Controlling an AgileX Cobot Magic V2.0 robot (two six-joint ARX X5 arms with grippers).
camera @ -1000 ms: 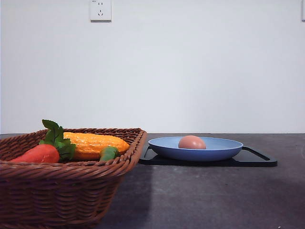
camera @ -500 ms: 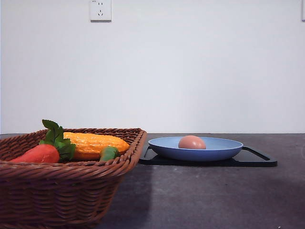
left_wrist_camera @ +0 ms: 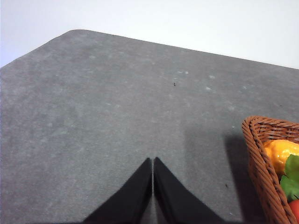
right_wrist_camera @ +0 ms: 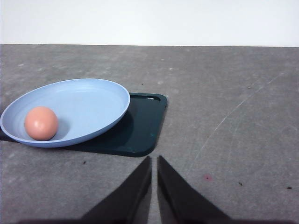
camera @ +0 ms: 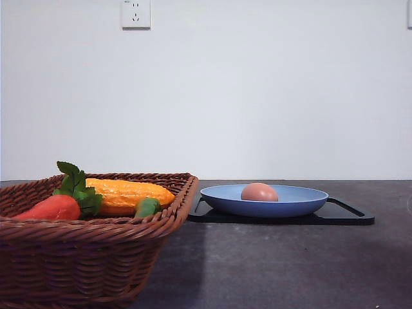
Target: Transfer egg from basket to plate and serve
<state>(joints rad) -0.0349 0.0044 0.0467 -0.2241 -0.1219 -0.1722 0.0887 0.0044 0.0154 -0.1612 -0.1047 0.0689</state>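
Observation:
The pinkish-brown egg (camera: 259, 192) lies in the light blue plate (camera: 290, 205), which rests on a black tray (camera: 347, 217). In the right wrist view the egg (right_wrist_camera: 41, 123) sits at one side of the plate (right_wrist_camera: 88, 100). My right gripper (right_wrist_camera: 154, 163) is shut with nothing in it, over bare table short of the tray. The brown wicker basket (camera: 96, 248) stands at the front left and holds vegetables. My left gripper (left_wrist_camera: 153, 165) is shut and holds nothing, over bare table beside the basket's rim (left_wrist_camera: 257, 154).
In the basket lie a red-orange carrot (camera: 53, 207) with green leaves, a yellow-orange gourd (camera: 129, 193) and a small green piece (camera: 147, 206). The tray (right_wrist_camera: 140, 126) juts out past the plate. A white wall with a socket (camera: 136, 13) closes the back of the grey table (camera: 277, 264).

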